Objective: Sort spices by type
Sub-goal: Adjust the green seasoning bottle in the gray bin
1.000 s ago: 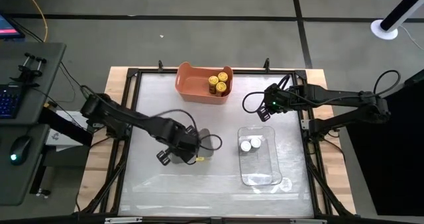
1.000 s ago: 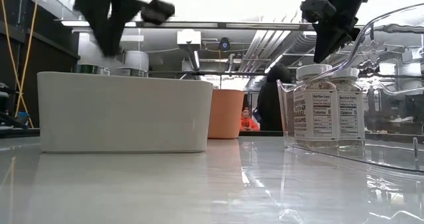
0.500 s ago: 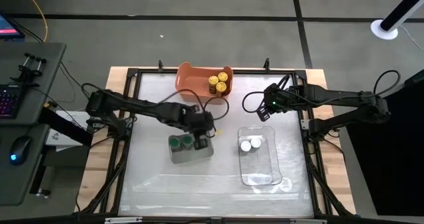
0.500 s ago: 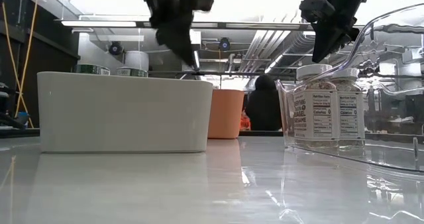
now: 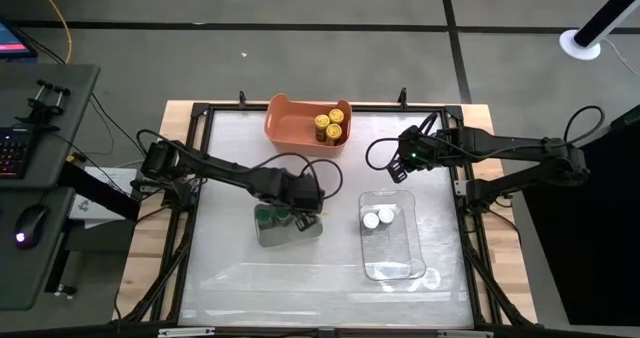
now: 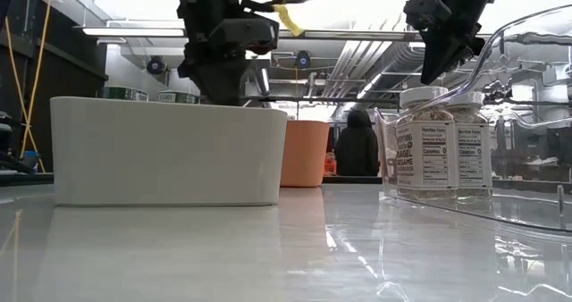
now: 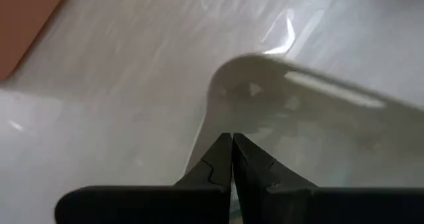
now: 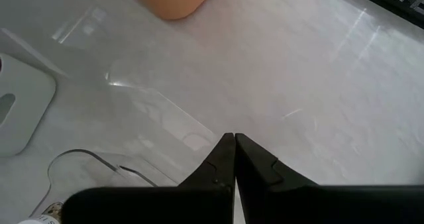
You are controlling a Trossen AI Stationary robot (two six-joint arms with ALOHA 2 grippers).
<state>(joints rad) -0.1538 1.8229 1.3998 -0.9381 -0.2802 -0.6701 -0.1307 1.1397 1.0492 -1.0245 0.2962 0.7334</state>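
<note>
Over the grey tray point(image 5: 300, 229) near the middle of the tabletop point(image 5: 230, 278), the left gripper point(image 5: 297, 214) hangs low with its fingers pressed together and nothing between them; the left wrist view shows the two dark tips meeting above the tray's pale rounded rim. Two green-capped jars show in the tray beside the gripper.

Right gripper point(image 5: 401, 165) waits above bare tabletop toward the far right corner, fingers likewise pressed together, empty.

Jar locations:
- yellow-capped jars point(image 5: 331, 124), a cluster of three, in the right end of the orange bin point(image 5: 290, 128) at the far edge.
- white-capped jars point(image 5: 378, 217), two, upright and touching, in the far end of the clear tray point(image 5: 395, 263) right of centre. Low view shows printed labels on clear bodies.
- green-capped: grey tray, as above.

Each cap colour seems to have its own container, so the sort looks largely done.

Handling judgement: jars are small, rigid and likely light. Smooth round walls and glossy labels make them prone to slip or twist in a two-finger pinch. Being narrow and upright, they should tip easily if nudged, and neighbours stand close. Best hold is probably from above, fingers spread first, closing across the cap or just under it where the edge gives purchase; approach on the side away from adjacent jars and the tray wall.
</note>
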